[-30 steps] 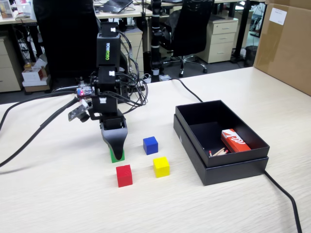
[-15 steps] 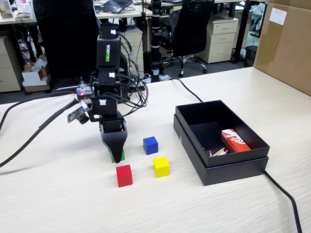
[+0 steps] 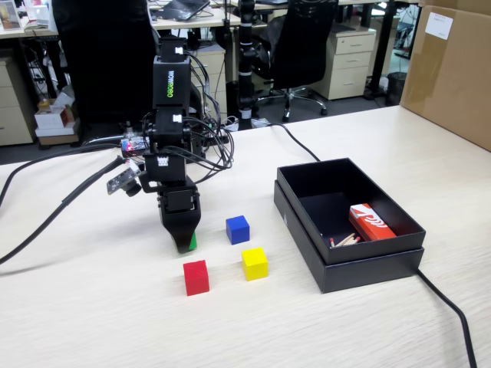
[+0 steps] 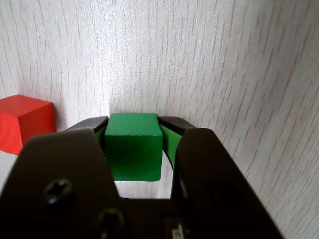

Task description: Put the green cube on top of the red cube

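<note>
While the end effector [image 4: 133,130] squeezed it from both sides, the green cube [image 4: 133,144] sat tight between the two jaws.

Seen from the wrist view, the green cube filled the gap between the jaws, and each green-padded jaw pressed flat on one side of it. Its top face showed in the middle of the gap. The red cube [image 4: 22,122] lay on the pale wooden bench [image 4: 199,59] off to the left, apart from the jaws. From the fixed view, the end effector [image 3: 182,244] pointed straight down and only a small bit of the green cube [image 3: 192,241] peeked out at its tip. The red cube [image 3: 196,277] sat just in front of it on the bench, nearer the camera. I could not tell if the green cube touched the bench.
</note>
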Robot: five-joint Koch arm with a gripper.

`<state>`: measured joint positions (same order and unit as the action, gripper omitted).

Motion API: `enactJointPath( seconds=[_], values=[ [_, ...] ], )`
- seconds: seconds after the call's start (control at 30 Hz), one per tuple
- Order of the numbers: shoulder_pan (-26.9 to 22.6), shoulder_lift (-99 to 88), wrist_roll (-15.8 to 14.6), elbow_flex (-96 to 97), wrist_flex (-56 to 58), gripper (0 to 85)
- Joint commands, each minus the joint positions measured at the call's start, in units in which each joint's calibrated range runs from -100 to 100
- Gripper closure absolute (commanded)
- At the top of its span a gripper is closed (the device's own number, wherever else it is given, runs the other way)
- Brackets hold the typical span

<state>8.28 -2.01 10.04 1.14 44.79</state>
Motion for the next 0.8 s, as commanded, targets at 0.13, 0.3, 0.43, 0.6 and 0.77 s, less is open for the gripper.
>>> enactJointPath(
  seconds=[0.13, 0.3, 0.43, 0.6, 0.77],
  values=[
    [0.1, -11.5, -2.0, -1.8, -0.7, 82.5],
    [-0.3, -16.8, -3.6, -4.5, -0.7, 82.5],
    [-1.1, -14.2, -4.9, -12.5, -0.7, 82.3],
    [-2.0, -0.8, -5.4, -27.0, -0.7, 82.3],
    [-1.8, 6.1, -5.4, -30.5, -0.7, 82.3]
  ],
)
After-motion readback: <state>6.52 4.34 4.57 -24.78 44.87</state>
